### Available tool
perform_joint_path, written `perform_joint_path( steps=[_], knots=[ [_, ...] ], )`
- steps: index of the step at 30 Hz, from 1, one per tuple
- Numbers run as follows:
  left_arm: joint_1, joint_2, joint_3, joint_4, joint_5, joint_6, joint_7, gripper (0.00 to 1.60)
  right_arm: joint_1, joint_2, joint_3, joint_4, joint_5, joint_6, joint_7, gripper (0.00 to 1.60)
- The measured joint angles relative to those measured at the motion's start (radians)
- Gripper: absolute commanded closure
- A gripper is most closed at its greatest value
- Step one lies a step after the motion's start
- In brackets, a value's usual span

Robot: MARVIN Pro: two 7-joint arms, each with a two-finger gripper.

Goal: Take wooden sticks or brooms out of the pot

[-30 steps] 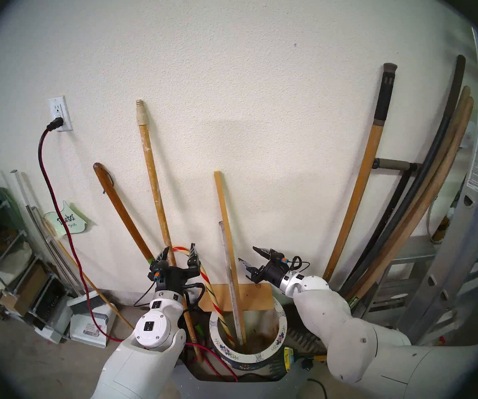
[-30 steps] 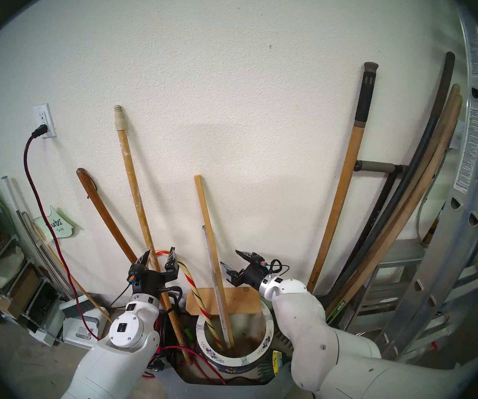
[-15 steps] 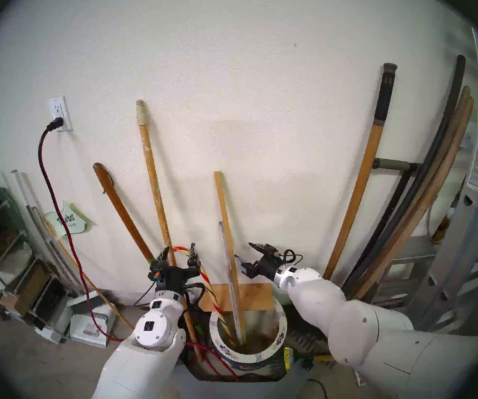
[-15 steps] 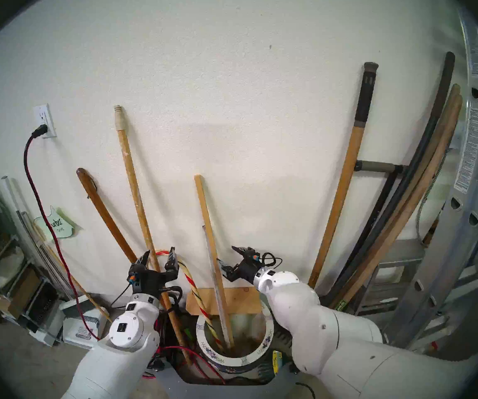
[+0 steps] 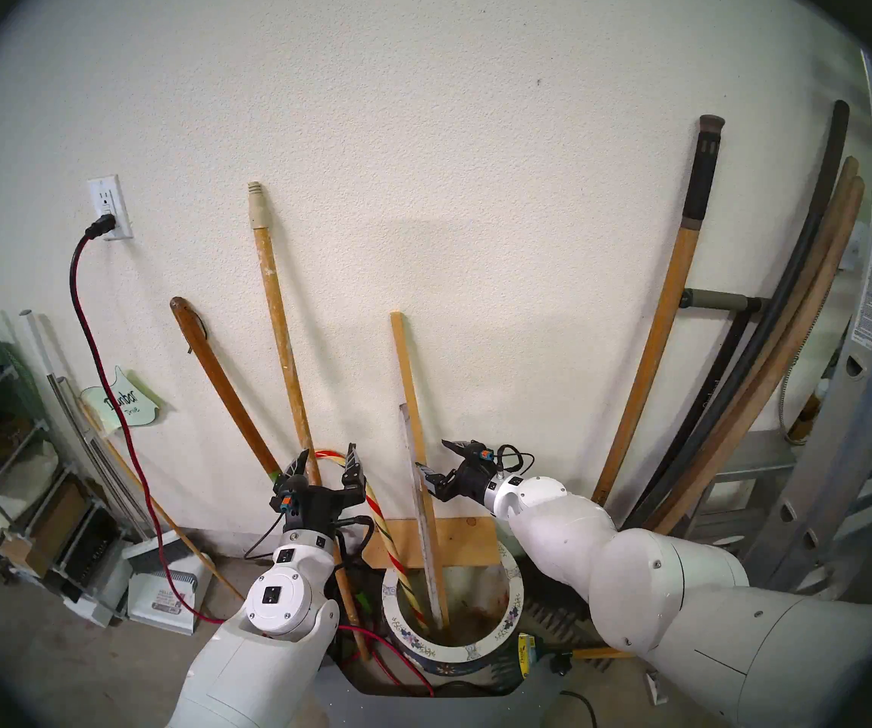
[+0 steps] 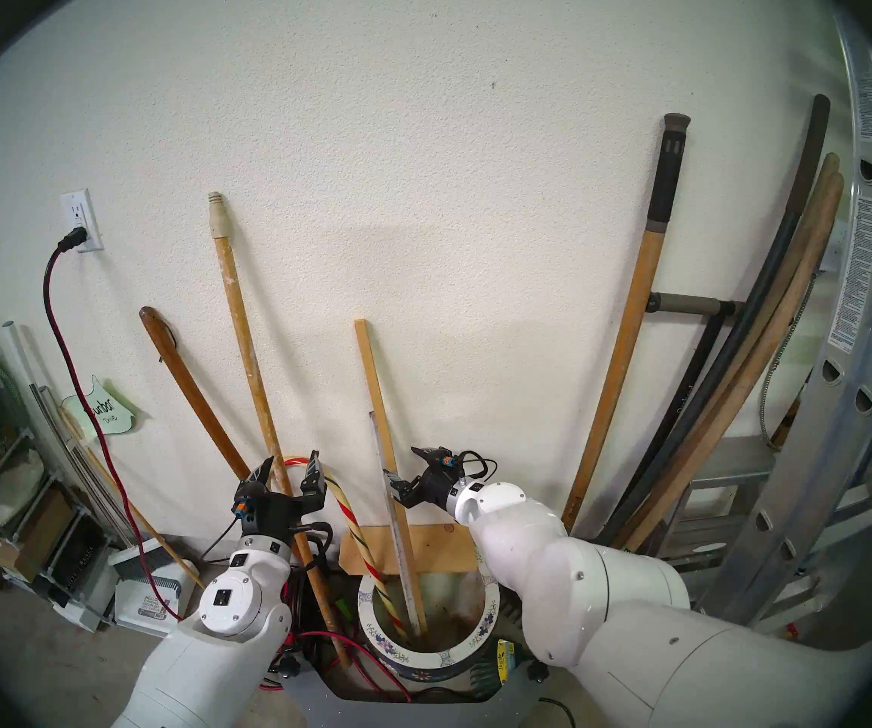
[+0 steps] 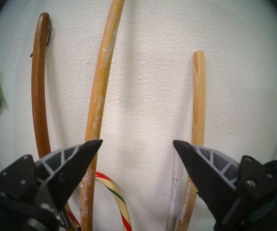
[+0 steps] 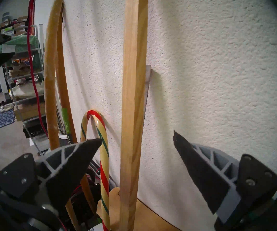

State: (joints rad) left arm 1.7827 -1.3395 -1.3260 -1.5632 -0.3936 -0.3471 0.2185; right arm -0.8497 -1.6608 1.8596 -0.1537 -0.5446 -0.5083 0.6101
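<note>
The pot (image 5: 513, 601) with a white flowered rim stands on the floor by the wall. A thin square pale-wood stick (image 5: 407, 391) stands in it and leans on the wall. My right gripper (image 5: 431, 455) is open, and in the right wrist view (image 8: 137, 136) the stick (image 8: 132, 92) stands between its fingers, untouched. The orange-brown shaft with a black sleeve (image 5: 654, 354) leans on the wall right of the pot, outside it. My left gripper (image 5: 329, 448) is open and empty, left of the pot.
A striped cane (image 5: 386, 532) and a grey slat (image 5: 415, 480) also stand in the pot. A paint-spattered pole (image 5: 279, 333) and a dark brown pole (image 5: 224, 391) lean at left. A ladder (image 5: 854, 396), several handles (image 5: 791, 343) and a red cord (image 5: 103, 375) flank the space.
My right gripper has moved left toward the thin pale stick and now has its open fingers on either side of it. The left arm has not moved.
</note>
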Motion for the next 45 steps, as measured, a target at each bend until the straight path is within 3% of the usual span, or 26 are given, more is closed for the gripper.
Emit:
perform_joint_path(
  steps=[14,15,17,19,24,30,32,34,36,37,40,43,45],
  knots=[
    [0.000,-0.001,-0.001,0.000,0.000,-0.001,-0.002,0.00,0.031,-0.017,-0.014,0.029,-0.044,0.068,-0.064,0.00],
    [0.000,-0.001,-0.001,0.000,0.000,-0.001,-0.002,0.00,0.032,-0.018,-0.014,0.030,-0.047,0.073,-0.068,0.06],
    [0.000,-0.001,-0.001,0.000,0.000,-0.001,-0.002,0.00,0.035,-0.019,-0.014,0.032,-0.051,0.080,-0.073,0.31],
    [0.000,-0.001,-0.001,0.000,0.000,-0.001,-0.003,0.00,0.038,-0.020,-0.015,0.033,-0.056,0.087,-0.079,0.88],
    [0.000,-0.002,-0.002,0.000,0.000,-0.001,-0.004,0.00,0.043,-0.022,-0.015,0.035,-0.066,0.104,-0.090,1.25],
    [0.000,-0.002,-0.002,0.000,0.000,-0.001,-0.005,0.00,0.047,-0.024,-0.015,0.035,-0.077,0.121,-0.103,1.46],
    [0.000,-0.003,-0.003,0.000,0.000,-0.001,-0.005,0.00,0.048,-0.024,-0.015,0.035,-0.081,0.126,-0.107,1.39],
    [0.000,-0.003,-0.003,0.000,0.000,-0.001,-0.005,0.00,0.048,-0.025,-0.015,0.035,-0.084,0.129,-0.111,0.90],
    [0.000,-0.003,-0.003,0.000,0.000,-0.001,-0.006,0.00,0.049,-0.025,-0.015,0.035,-0.089,0.134,-0.115,0.87],
    [0.000,-0.003,-0.003,0.000,0.000,-0.001,-0.006,0.00,0.049,-0.025,-0.015,0.035,-0.090,0.134,-0.116,0.65],
    [0.000,-0.003,-0.004,0.000,0.000,-0.001,-0.006,0.00,0.049,-0.025,-0.015,0.035,-0.095,0.138,-0.120,0.21],
    [0.000,-0.004,-0.004,0.000,0.000,-0.002,-0.007,0.00,0.049,-0.025,-0.015,0.035,-0.098,0.141,-0.123,0.00],
    [0.000,-0.004,-0.004,0.000,0.000,-0.002,-0.007,0.00,0.050,-0.025,-0.015,0.035,-0.101,0.142,-0.125,0.00]
  ],
)
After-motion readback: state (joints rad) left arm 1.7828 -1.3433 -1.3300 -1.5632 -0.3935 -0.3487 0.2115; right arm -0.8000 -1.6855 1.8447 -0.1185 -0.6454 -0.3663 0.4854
